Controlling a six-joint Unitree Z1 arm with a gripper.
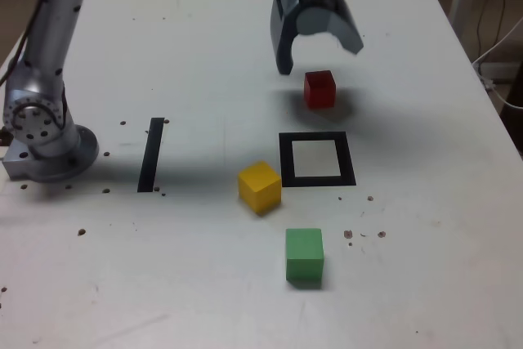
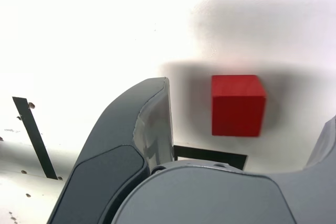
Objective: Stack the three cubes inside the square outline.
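This looks like a robotics lab or test bench. A bare white table, pocked with small screw holes, carries the arm's bolted metal base, well off to the exterior view's left of the claw. Beyond the claw's far side, cables dangle, probably by equipment legs.

arm reaching in from exterior view's left, gripper pointing down, jaws spread wide, nothing held
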